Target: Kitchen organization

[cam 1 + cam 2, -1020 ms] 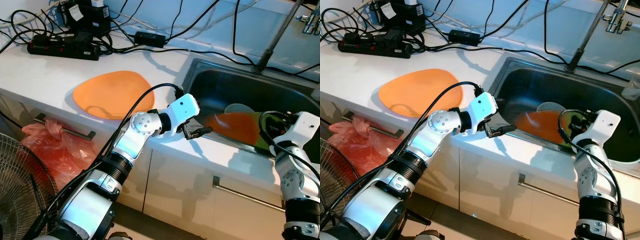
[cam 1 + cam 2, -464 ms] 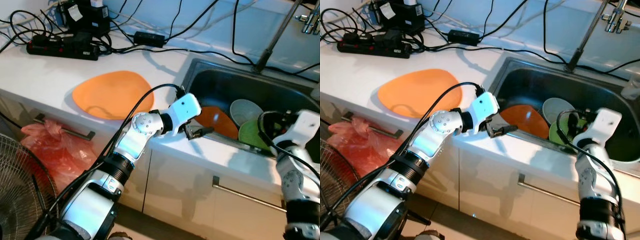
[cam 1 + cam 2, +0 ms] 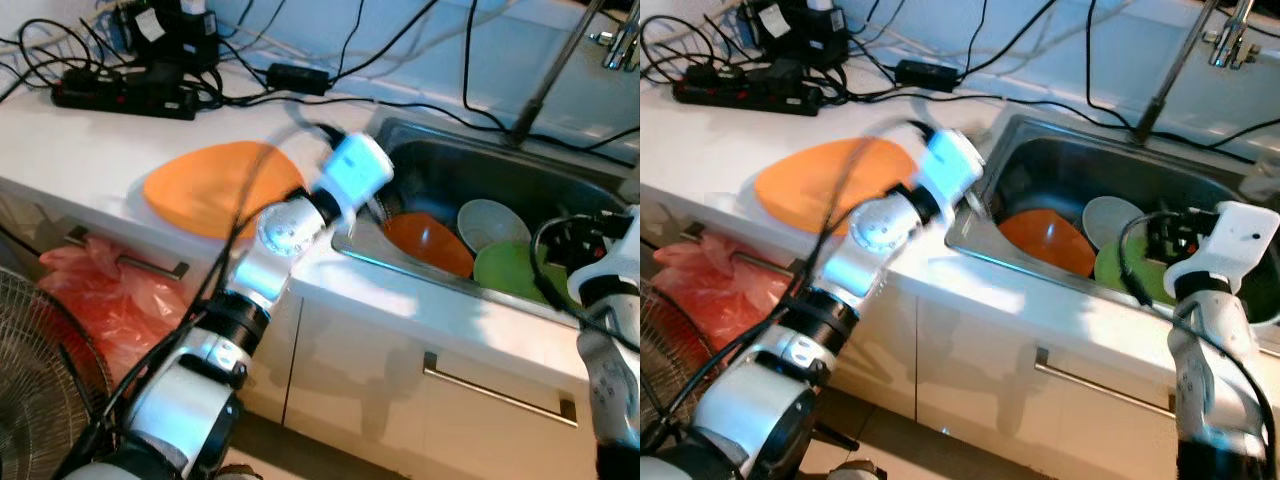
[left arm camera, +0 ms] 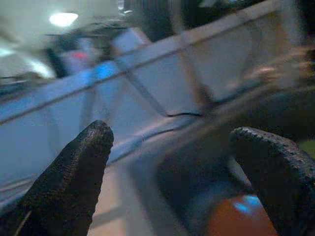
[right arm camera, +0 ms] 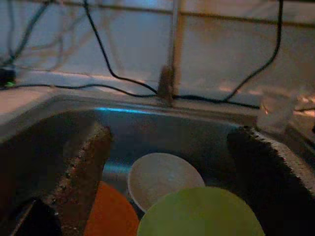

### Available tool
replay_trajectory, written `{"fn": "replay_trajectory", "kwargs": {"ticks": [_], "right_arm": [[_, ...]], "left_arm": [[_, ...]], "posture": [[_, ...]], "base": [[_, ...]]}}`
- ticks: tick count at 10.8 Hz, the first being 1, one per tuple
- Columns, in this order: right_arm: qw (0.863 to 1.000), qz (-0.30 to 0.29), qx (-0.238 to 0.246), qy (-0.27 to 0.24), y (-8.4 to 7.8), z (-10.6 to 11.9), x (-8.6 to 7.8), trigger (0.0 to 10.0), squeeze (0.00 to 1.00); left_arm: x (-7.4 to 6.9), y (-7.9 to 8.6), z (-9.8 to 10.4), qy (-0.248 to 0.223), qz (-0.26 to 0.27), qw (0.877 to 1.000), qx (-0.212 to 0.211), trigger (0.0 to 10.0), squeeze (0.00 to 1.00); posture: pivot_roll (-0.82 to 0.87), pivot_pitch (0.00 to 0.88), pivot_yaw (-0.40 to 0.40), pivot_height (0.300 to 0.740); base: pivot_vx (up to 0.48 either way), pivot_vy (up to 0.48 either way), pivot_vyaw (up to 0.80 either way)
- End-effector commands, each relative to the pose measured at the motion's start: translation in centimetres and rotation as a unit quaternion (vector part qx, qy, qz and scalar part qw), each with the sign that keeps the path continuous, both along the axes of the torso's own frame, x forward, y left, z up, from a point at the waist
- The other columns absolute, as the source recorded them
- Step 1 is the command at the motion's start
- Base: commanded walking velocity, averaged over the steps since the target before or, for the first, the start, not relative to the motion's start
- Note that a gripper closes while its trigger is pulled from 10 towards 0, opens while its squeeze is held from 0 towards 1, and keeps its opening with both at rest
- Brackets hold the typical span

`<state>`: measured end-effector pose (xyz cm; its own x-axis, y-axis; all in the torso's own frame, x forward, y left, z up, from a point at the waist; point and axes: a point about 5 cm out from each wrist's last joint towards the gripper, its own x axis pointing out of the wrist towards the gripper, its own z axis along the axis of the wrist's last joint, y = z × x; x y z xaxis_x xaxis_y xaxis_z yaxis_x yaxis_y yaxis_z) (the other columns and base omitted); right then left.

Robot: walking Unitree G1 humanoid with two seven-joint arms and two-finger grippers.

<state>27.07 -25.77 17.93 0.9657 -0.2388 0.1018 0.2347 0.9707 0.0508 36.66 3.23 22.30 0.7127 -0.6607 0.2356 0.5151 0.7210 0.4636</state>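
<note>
Three plates point(image 3: 430, 243) in steel sink point(image 3: 520, 180), left gripper point(image 4: 167, 162) and right gripper point(image 5: 172, 167) both spread, empty

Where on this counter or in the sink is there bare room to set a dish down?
Bare counter lies between the power strip and the orange plate, and along the front edge below the sink. The sink's near side is crowded: orange bowl, white bowl, green plate. Its back half looks free.
</note>
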Motion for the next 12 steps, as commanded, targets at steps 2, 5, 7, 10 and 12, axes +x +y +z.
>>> {"fn": "replay_trajectory", "kwargs": {"ticks": [2, 5, 7, 10, 12], "right_arm": [[0.996, 0.077, 0.039, -0.014, 2.4, 1.3, -0.2, 10.0, 1.00], [0.985, 0.159, 0.068, -0.003, 5.1, 1.8, -0.7, 10.0, 1.00], [0.982, 0.170, 0.079, 0.008, 6.2, 1.7, -0.8, 10.0, 1.00], [0.981, 0.171, 0.084, 0.025, 7.2, 0.7, -0.6, 10.0, 1.00], [0.980, 0.164, 0.108, 0.032, 7.5, 0.4, -0.5, 10.0, 1.00]], "left_arm": [[1.1, 0.8, 0.4, 0.014, 0.064, 0.998, -0.025, 10.0, 0.00], [2.0, 4.1, -1.7, 0.016, 0.160, 0.986, 0.053, 10.0, 0.00], [2.0, 6.1, -2.9, 0.019, 0.183, 0.978, 0.099, 10.0, 0.00], [1.2, 5.7, -3.5, 0.035, 0.111, 0.986, 0.117, 10.0, 0.00], [0.7, 6.2, -3.9, 0.022, 0.094, 0.983, 0.158, 10.0, 0.00]], "posture": [[0.20, 0.000, -0.148, 0.740], [0.23, 0.000, -0.157, 0.740], [0.25, 0.000, -0.146, 0.740], [0.26, 0.000, -0.129, 0.740], [0.27, 0.003, -0.111, 0.740]], "base": [[0.000, 0.000, 0.00], [0.000, 0.000, 0.00], [0.000, 0.000, 0.00], [0.000, 0.000, 0.00], [0.000, 0.000, 0.00]]}}
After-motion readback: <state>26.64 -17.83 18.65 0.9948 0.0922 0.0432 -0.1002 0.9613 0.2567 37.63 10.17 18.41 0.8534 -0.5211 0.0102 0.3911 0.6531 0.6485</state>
